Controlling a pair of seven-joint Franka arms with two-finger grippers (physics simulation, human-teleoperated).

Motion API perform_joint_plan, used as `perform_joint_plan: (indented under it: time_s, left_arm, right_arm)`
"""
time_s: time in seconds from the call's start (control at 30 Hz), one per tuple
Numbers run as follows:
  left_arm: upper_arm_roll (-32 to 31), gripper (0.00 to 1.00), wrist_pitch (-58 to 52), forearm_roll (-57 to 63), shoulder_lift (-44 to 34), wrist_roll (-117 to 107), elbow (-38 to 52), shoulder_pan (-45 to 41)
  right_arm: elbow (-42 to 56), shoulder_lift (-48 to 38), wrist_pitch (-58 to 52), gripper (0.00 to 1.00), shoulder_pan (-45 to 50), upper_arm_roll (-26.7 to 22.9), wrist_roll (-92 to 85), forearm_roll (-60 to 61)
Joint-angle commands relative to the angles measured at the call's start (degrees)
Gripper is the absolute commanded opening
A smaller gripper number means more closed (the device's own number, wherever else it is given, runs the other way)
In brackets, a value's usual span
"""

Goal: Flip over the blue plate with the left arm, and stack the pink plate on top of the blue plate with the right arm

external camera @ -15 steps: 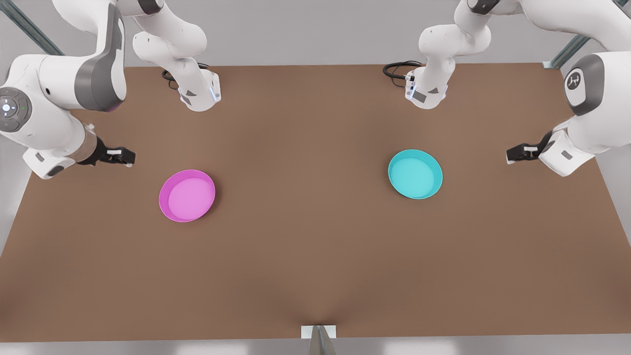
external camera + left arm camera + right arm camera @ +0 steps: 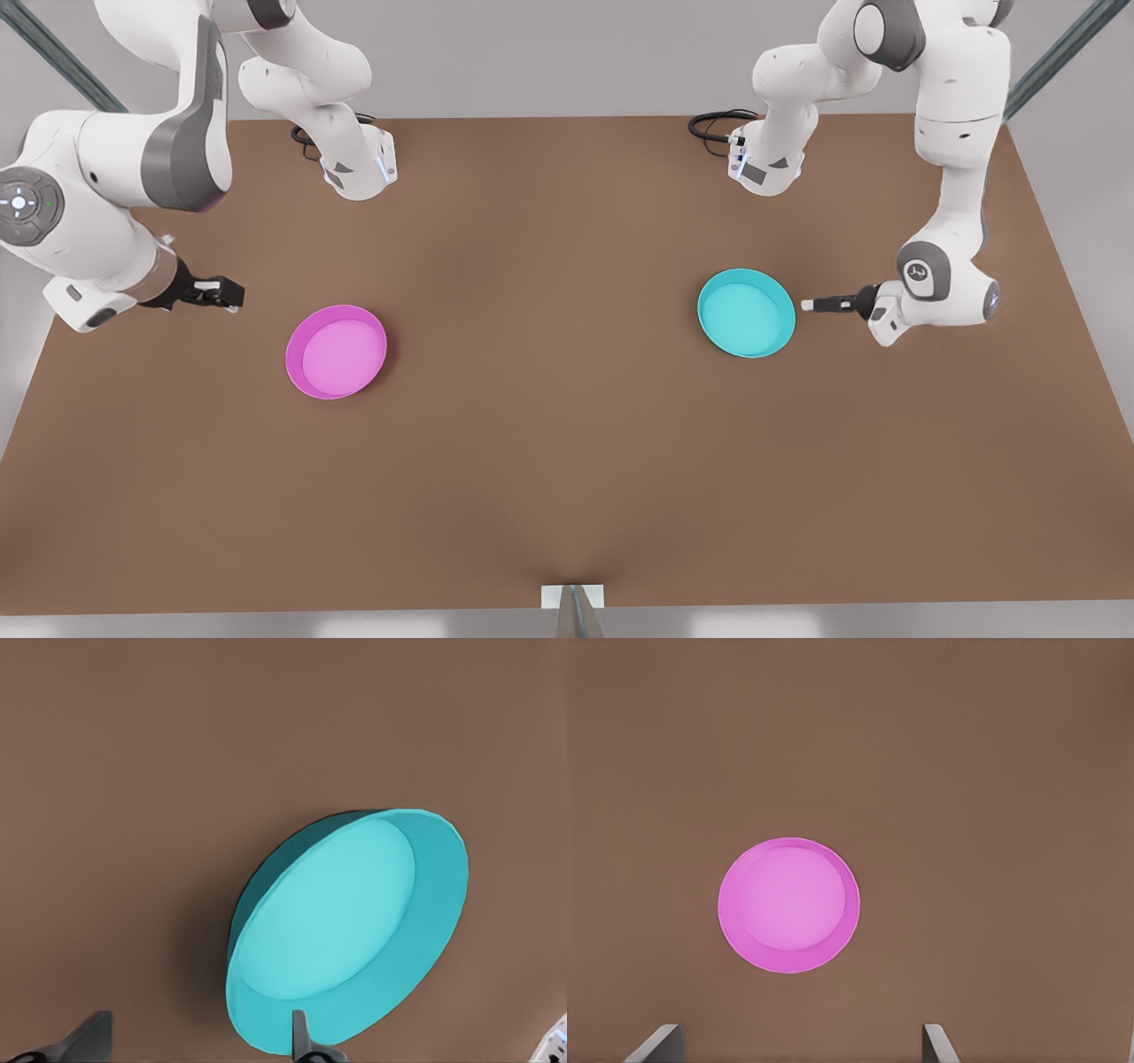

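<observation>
The blue plate rests rim-up on the brown table at the front view's right, and the left wrist view shows its open side. My left gripper hovers low beside its rim on the front view's right, a small gap away; in its wrist view the left gripper is open, one finger close to the rim. On the front view's left the pink plate sits rim-up. My right gripper hangs open up and to the left of it, and from its wrist view the pink plate lies some way ahead.
Two arm bases with black cables stand at the back of the table. A small metal bracket sits at the front edge. Brown tabletop stretches between and in front of the plates.
The left arm has swung down and in toward the blue plate, bringing its gripper close to the rim. The right gripper has dipped slightly. Both plates stay put.
</observation>
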Motion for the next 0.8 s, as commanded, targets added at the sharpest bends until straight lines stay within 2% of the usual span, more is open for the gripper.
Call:
perform_joint_plan:
  time_s: [0.0,0.03,0.17,0.37,0.4,0.43,0.47,0.6,0.63,0.67,0.77]
  left_arm:
    - [0.0,1.0,12.5,-8.0,-0.2,53.1,-1.7,-0.9]
    - [0.1,1.0,10.2,-8.1,-0.2,53.2,-1.9,-0.9]
    - [-1.0,1.0,11.1,-12.1,1.9,51.8,-2.0,-1.6]
    - [-1.0,1.0,13.8,-11.9,3.0,48.0,-2.0,-4.5]
    - [-1.0,0.93,14.4,-11.9,3.0,47.3,-1.9,-5.0]
    - [-1.0,0.81,14.6,-11.8,3.0,46.7,-1.9,-5.0]
    - [-1.0,0.77,15.5,-11.6,3.0,46.7,-1.8,-5.0]
    - [-1.2,0.77,19.1,-11.5,3.0,46.7,-1.9,-5.6]
    - [-1.2,0.74,19.8,-11.4,3.0,46.7,-1.9,-6.0]
    - [-1.2,0.68,19.7,-11.4,3.0,46.7,-1.9,-6.3]
    - [-1.1,0.68,20.5,-10.9,0.7,44.4,-3.2,-8.9]
  right_arm:
    - [0.0,0.0,0.2,1.0,0.0,0.0,0.3,0.0]
    - [0.0,0.4,0.3,1.0,0.0,0.0,0.3,0.2]
    - [0.0,0.5,0.4,1.0,0.0,0.0,0.3,0.3]
    - [-0.1,0.6,0.4,1.0,-0.1,0.0,0.3,0.3]
    - [0.0,0.8,0.4,1.0,-0.1,0.0,0.3,0.4]
    - [0.0,0.8,0.4,1.0,-0.2,0.0,0.1,0.5]
    - [0.1,0.8,0.4,1.0,-0.2,0.0,0.0,0.5]
    - [0.1,0.8,0.4,1.0,-0.4,0.0,-0.1,0.5]
    - [0.1,0.8,0.4,1.0,-0.6,0.0,-0.2,0.5]
    - [0.1,0.8,0.4,1.0,-0.6,0.0,-0.2,0.5]
    - [0.0,1.0,0.4,1.0,-0.4,0.0,-0.2,0.6]
